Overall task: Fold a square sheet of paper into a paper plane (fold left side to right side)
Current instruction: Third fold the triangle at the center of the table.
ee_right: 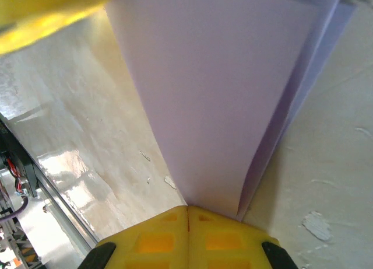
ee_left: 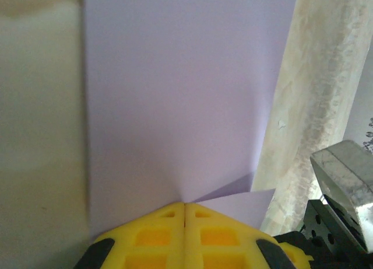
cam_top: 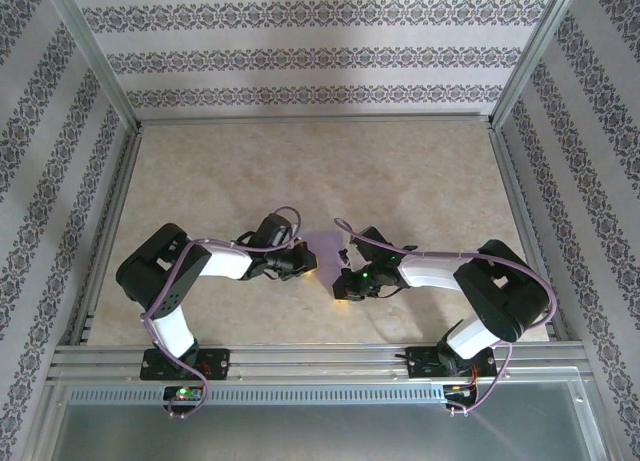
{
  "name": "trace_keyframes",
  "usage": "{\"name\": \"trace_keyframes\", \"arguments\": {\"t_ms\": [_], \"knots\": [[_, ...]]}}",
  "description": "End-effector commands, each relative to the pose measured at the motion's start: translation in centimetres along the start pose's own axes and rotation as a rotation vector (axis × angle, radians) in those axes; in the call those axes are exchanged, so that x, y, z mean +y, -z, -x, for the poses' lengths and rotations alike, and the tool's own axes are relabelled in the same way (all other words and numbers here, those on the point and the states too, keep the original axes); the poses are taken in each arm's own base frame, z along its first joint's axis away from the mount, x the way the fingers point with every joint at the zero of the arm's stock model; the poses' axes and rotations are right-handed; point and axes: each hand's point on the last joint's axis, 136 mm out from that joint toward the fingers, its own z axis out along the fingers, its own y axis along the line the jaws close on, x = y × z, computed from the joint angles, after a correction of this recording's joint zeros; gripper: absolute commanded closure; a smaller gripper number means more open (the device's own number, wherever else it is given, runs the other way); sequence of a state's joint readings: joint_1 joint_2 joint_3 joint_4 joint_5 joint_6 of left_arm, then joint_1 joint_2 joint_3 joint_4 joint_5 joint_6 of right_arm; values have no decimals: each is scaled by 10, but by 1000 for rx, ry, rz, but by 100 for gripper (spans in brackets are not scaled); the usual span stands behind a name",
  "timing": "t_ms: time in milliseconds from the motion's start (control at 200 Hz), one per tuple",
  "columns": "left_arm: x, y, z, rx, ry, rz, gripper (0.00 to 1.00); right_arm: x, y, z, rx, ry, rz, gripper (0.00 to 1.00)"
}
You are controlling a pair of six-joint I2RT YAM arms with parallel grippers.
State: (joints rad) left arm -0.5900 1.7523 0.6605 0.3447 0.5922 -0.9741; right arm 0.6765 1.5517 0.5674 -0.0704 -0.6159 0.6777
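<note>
Top view: the square sheet of paper (cam_top: 326, 248) lies mid-table between the left gripper (cam_top: 305, 265) and the right gripper (cam_top: 345, 281). Left wrist view: its jaws are clenched on the folded sheet's edge. Right wrist view: its jaws pinch the layered edge.

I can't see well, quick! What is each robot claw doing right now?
Left gripper: closed, pinching the thin lavender-purple paper sheet.
Right gripper: closed, pinching the same paper sheet.

Matt, smooth paper sheet (ee_left: 175, 105) on glossy marbled tabletop (ee_right: 76, 123).
</note>
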Motion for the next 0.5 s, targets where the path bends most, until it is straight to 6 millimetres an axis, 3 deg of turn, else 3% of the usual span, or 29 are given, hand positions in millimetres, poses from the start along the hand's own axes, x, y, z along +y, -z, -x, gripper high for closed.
{"name": "trace_keyframes", "arguments": {"t_ms": [0, 160, 325, 495], "knots": [[33, 7, 19, -51, 9, 71, 100, -49, -5, -25, 64, -97, -185, 100], [40, 18, 38, -82, -1, 91, 100, -47, -4, -23, 61, -96, -182, 100], [21, 35, 47, -120, -55, 75, 100, -45, -4, -21, 55, -93, -179, 100], [1, 70, 43, -178, -124, 81, 100, -44, -3, -19, 47, -90, -180, 100]]}}
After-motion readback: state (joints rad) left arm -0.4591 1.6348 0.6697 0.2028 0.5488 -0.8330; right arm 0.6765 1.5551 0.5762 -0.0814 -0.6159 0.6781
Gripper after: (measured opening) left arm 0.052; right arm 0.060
